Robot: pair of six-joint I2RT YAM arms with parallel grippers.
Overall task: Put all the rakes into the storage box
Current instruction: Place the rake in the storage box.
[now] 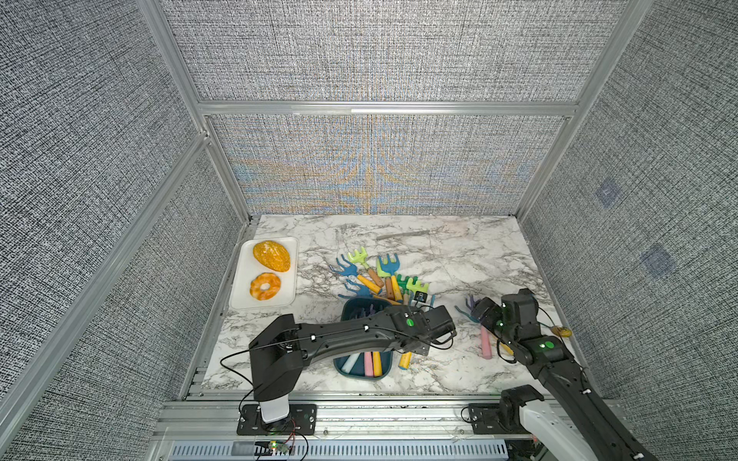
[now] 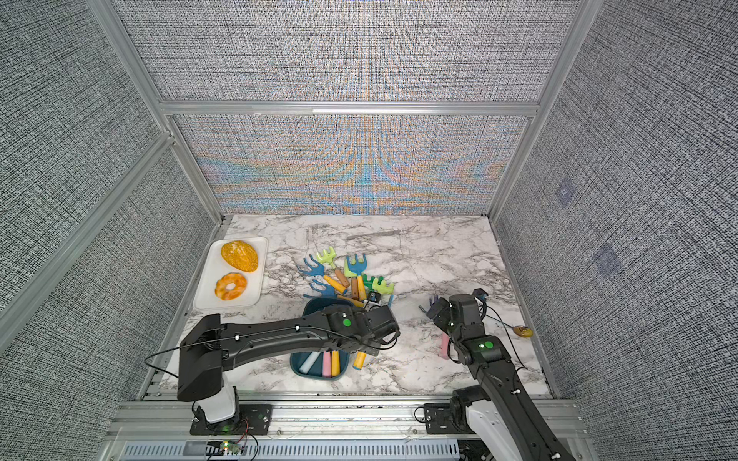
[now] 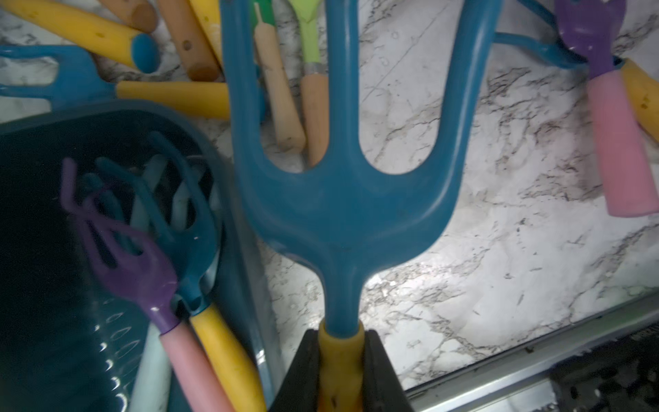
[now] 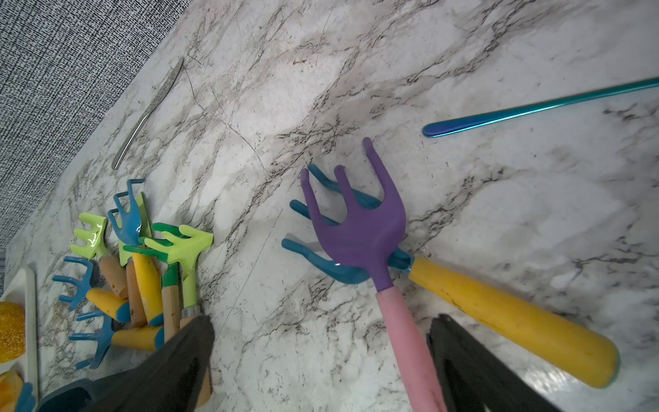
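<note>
A white tray point(image 1: 240, 293) sits at the left side of a marble-patterned desk point(image 1: 459, 259), holding an orange bread loaf point(image 1: 271, 255) and a glazed ring doughnut point(image 1: 265, 286). A silver knife point(image 1: 401, 235) lies near the back wall. A small golden oval piece point(image 1: 561, 331) rests by the right edge.

Rakes point(image 1: 368, 364) in storage box point(image 1: 347, 309), tray point(image 1: 244, 279) further left

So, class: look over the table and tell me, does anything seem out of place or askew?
A metal table knife lies alone at the back, cutlery among toys. Away from the rake pile, a purple rake lies crossed over a blue rake.
</note>
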